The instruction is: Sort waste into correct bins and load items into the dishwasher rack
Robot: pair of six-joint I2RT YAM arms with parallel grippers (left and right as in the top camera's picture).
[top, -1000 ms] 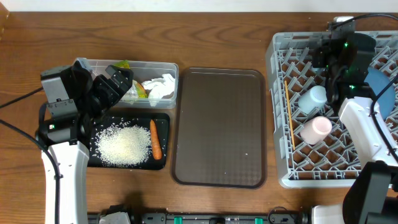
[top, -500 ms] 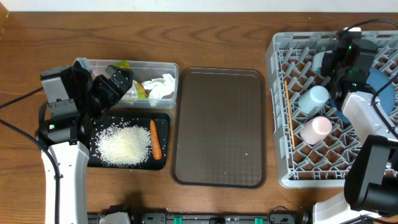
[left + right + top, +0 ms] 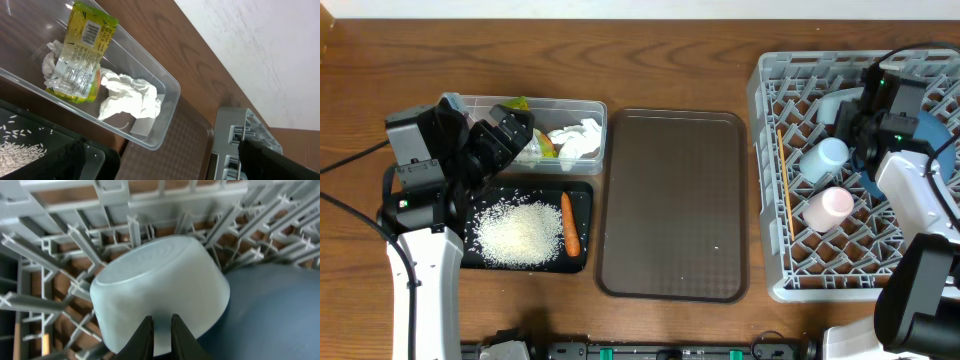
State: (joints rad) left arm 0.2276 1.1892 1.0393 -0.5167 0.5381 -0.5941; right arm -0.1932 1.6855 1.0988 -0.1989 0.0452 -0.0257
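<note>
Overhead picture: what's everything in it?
tub: 1, clear, left
wrapper: 1, yellow-green, in tub
tissue: some, white, in tub
black tray: 1, left
rice: heap, white, black tray
carrot: 1, orange, black tray
brown tray: 1, middle
rack: 1, grey, right
light blue cup: 1, rack
pink cup: 1, rack
chopsticks: pair, wooden, rack
plate: 1, dark blue, rack
bowl: 1, pale blue, rack
left gripper: black, open, by tub
right gripper: black, shut on bowl

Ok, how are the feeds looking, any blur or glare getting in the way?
Overhead: even light, sharp, soft shadows, no glare on the dishwasher rack. Left wrist: tilted; snack wrapper and tissue crisp, faint sheen on the clear tub. Right wrist: very close on the bowl, plate looks soft.
</note>
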